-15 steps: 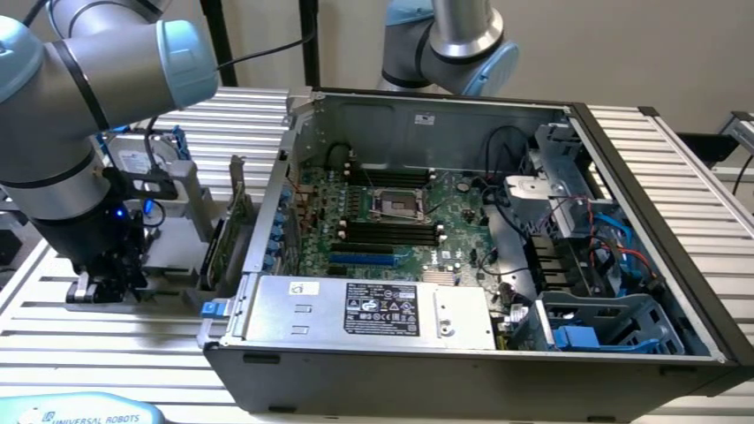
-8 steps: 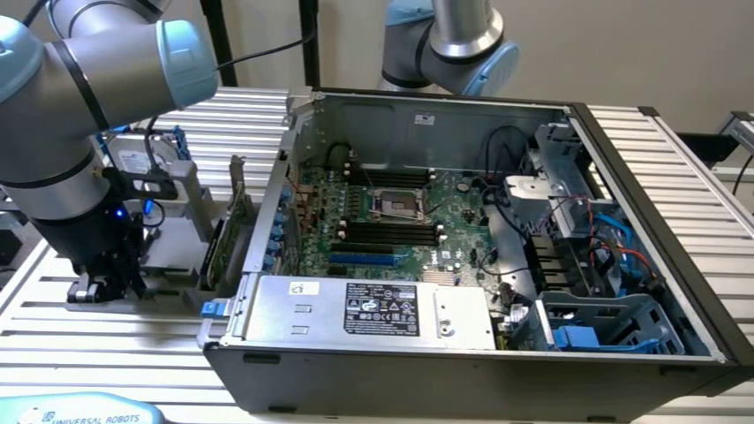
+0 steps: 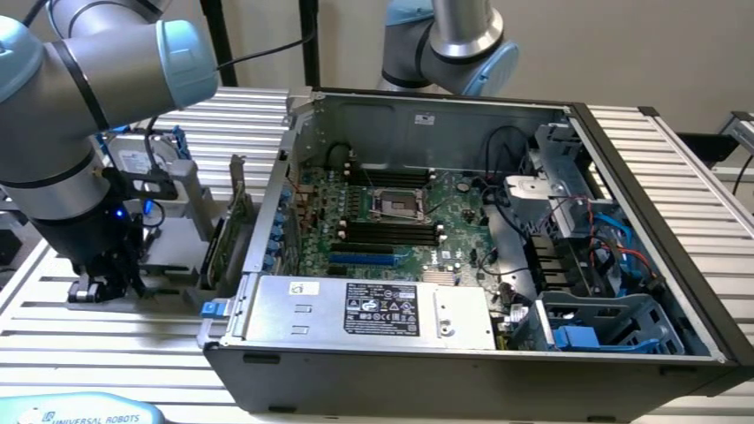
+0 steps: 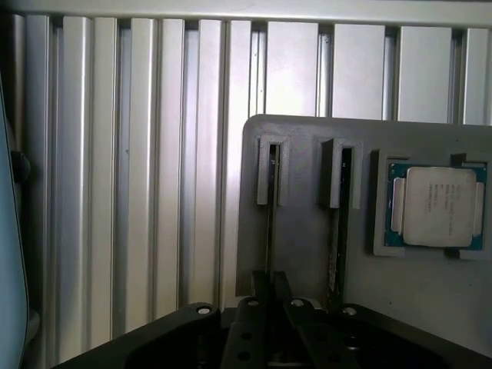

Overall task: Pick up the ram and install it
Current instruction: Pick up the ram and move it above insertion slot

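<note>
The ram (image 4: pixel 271 223) stands edge-on in a slot of a grey holder (image 4: pixel 304 231), seen as a thin dark line. My gripper (image 4: pixel 270 286) is down over it, its two black fingertips (image 4: pixel 261 283) pressed against the stick from both sides. In the exterior view, the gripper (image 3: pixel 104 281) sits low over the grey holder (image 3: pixel 177 243) on the table, at the exterior view's left of the open computer case (image 3: pixel 471 353). The black memory slots (image 3: pixel 383 231) lie on the motherboard inside the case.
A second thin stick (image 4: pixel 337 238) stands in the neighbouring holder slot, and a processor chip (image 4: pixel 434 206) lies in a recess beside it. A taller card (image 3: pixel 236 221) stands upright between holder and case. Another robot arm (image 3: pixel 454 44) rises behind the case. The table is ribbed aluminium.
</note>
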Available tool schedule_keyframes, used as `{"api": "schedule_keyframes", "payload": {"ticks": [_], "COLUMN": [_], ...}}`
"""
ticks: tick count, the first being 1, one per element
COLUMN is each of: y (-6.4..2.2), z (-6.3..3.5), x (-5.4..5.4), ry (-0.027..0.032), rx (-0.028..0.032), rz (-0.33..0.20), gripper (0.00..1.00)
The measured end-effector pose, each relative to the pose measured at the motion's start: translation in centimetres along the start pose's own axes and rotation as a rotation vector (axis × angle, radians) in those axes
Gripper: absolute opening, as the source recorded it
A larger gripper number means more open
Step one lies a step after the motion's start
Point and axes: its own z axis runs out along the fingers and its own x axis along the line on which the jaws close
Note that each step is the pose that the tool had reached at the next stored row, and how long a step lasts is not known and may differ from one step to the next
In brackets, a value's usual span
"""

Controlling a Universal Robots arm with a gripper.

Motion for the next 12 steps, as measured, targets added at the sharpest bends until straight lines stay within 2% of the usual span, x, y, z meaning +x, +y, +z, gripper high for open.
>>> {"api": "schedule_keyframes", "payload": {"ticks": [12], "y": [0.00], "z": [0.00], "x": [0.25], "ry": [-0.0001], "rx": [0.0000], "rz": [0.001], "gripper": [0.14]}}
